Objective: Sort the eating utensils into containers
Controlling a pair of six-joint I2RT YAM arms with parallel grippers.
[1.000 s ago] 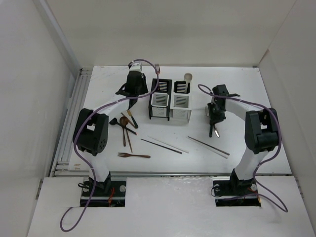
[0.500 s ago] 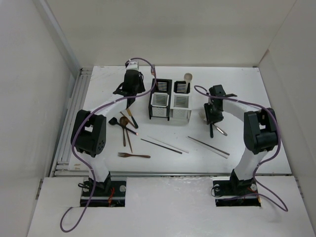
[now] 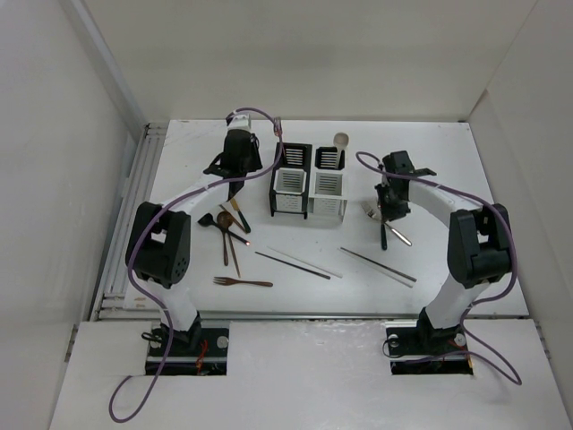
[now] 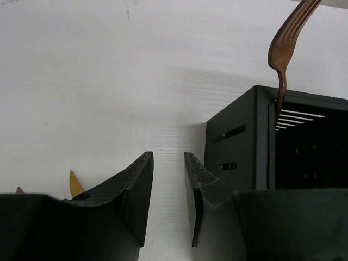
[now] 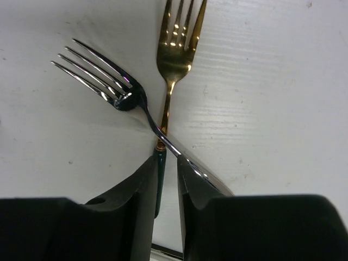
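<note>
The two joined containers (image 3: 311, 182) stand at the table's middle back. A copper fork (image 3: 283, 133) leans in the left one and a pale wooden spoon (image 3: 340, 141) stands in the right one. My left gripper (image 3: 235, 177) hangs open and empty beside the left container (image 4: 239, 141), with the fork (image 4: 283, 54) above it. My right gripper (image 3: 385, 213) sits low over two crossed forks. Its jaws are narrowly apart around the dark handle of the gold fork (image 5: 175, 54). The silver fork (image 5: 109, 76) crosses it, and its handle runs under the right finger.
Several dark and wooden spoons (image 3: 228, 228) lie in a pile left of the containers. A brown fork (image 3: 243, 282) lies near the front. Two pairs of chopsticks (image 3: 295, 263) (image 3: 376, 264) lie in front of the containers. White walls enclose the table.
My right gripper has shifted slightly over the two forks, and they have moved a little. My left gripper has moved slightly left, away from the containers, with the fork left standing there.
</note>
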